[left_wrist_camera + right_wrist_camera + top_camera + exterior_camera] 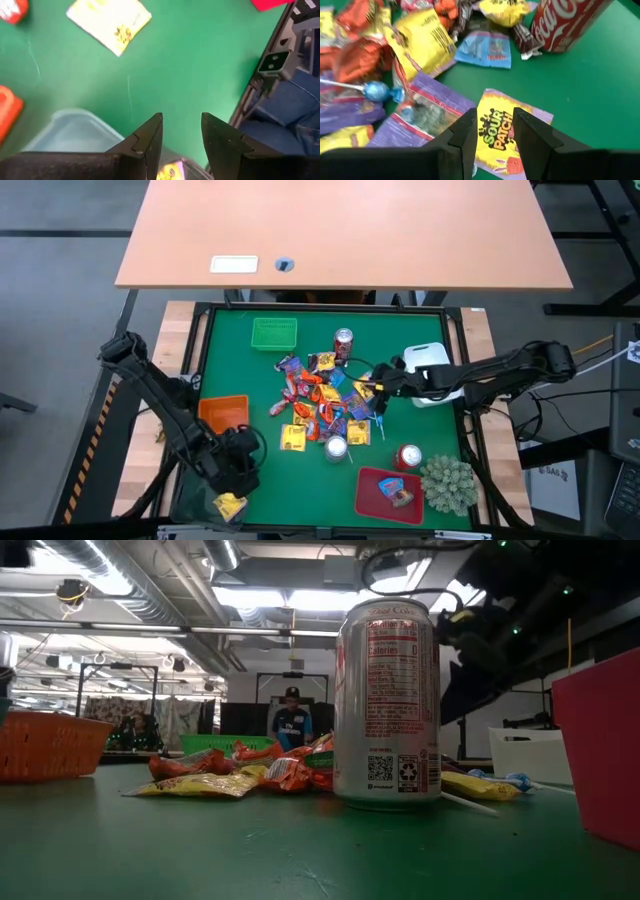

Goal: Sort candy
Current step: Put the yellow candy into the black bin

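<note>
The candy pile [325, 402] lies loose on the green mat in the middle of the table: yellow, orange-red, blue and purple wrappers. My right gripper [376, 388] hovers at the pile's right edge, open. In its wrist view the right gripper [493, 131] has its fingers on either side of a yellow-and-purple Sour Patch packet [496, 131] lying flat below; whether they touch it I cannot tell. My left gripper [236, 468] is open near the table's near-left corner. The left gripper [181, 131] is over a clear bluish tub [75, 132] with a yellow candy [170, 172] in it.
Three red-and-silver cans stand around the pile [343, 340], [336, 447], [408, 457]. A green tub [274, 333], an orange tub [222, 412], a white tub [425, 360] and a red tub [388, 490] holding candy ring the mat. A spiky plant [448, 483] stands at the near-right corner.
</note>
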You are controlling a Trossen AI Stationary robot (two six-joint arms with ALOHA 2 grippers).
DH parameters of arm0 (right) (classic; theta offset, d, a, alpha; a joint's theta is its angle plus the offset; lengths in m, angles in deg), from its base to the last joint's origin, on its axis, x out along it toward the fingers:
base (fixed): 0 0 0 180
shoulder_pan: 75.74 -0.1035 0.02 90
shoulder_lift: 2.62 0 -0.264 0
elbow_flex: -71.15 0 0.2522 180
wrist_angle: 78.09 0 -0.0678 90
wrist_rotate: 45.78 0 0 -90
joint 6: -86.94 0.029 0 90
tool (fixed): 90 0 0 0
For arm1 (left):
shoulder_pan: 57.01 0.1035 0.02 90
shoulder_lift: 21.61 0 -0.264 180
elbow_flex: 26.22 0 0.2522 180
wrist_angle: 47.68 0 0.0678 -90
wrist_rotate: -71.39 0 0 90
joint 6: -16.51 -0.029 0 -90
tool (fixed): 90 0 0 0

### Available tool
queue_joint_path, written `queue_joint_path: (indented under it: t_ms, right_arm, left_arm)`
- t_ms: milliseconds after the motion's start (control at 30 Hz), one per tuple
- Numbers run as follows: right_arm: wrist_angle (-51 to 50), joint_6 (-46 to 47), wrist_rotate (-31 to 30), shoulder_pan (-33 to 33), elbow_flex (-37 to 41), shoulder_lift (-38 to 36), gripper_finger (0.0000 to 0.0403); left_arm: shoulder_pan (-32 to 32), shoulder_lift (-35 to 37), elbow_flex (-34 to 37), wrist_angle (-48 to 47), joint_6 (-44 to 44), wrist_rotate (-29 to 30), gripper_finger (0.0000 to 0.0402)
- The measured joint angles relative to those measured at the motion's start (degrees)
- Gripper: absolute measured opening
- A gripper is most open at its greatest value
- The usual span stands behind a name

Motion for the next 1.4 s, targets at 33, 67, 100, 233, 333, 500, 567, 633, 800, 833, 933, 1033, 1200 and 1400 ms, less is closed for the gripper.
queue_joint_path:
  t_ms: [33, 67, 100, 233, 333, 500, 567, 633, 800, 833, 933, 1033, 1200, 1400]
  right_arm:
    - [0.0, 0.0, 0.0, 0.0, 0.0, 0.5, 0.0124]
    - [-0.1, 0.3, 0.0, 0.0, 0.0, 0.9, 0.0124]
    - [0.0, 0.7, 0.0, 0.0, 0.0, 1.4, 0.0124]
    - [0.2, 1.7, 0.6, 0.8, 0.0, 3.0, 0.0125]
    - [0.2, 3.2, 1.0, 2.8, 0.0, 4.6, 0.0125]
    - [0.2, 4.1, 5.6, 6.5, 0.0, 8.2, 0.0125]
    - [0.6, 4.1, 7.3, 7.4, 0.0, 9.5, 0.0125]
    - [1.3, 4.1, 7.9, 7.9, 0.0, 10.9, 0.0125]
    - [4.4, 4.1, 7.9, 7.8, -0.2, 14.7, 0.0124]
    - [4.8, 4.1, 7.9, 7.8, -0.3, 15.4, 0.0124]
    - [4.8, 4.0, 8.1, 7.8, -0.3, 16.4, 0.0121]
    - [4.7, 4.0, 8.3, 7.8, -0.2, 16.5, 0.0099]
    - [6.4, 4.0, 9.0, 7.8, -0.2, 16.6, 0.0031]
    - [5.7, 3.9, 9.1, 7.8, -1.0, 16.7, 0.0014]
  left_arm:
    - [0.5, 0.0, 0.0, 0.0, -1.2, 0.0, 0.0124]
    - [1.2, 0.0, 0.0, 0.0, -2.5, 0.0, 0.0124]
    - [1.8, 0.0, 0.0, 0.0, -3.6, 0.0, 0.0124]
    - [4.3, 0.0, 0.0, 0.1, -7.6, -0.1, 0.0124]
    - [5.9, 0.0, 0.0, 0.1, -9.9, -0.1, 0.0124]
    - [7.8, 0.0, 0.0, 0.1, -11.5, -0.6, 0.0124]
    - [8.3, 0.0, 0.0, 0.1, -11.5, -0.5, 0.0124]
    - [8.6, 0.0, 0.0, 0.1, -11.6, -0.5, 0.0124]
    - [8.5, 0.0, 0.0, 0.0, -11.6, -0.5, 0.0124]
    - [8.5, 0.0, 0.0, 0.0, -11.6, -0.6, 0.0124]
    - [8.6, 0.0, 0.0, 0.0, -11.6, -0.3, 0.0124]
    - [8.5, 0.0, 0.0, 0.0, -11.6, 0.4, 0.0124]
    - [8.6, 0.0, 0.0, 0.0, -12.0, 2.6, 0.0124]
    - [8.6, 0.0, 0.0, 0.2, -17.4, 8.2, 0.0124]
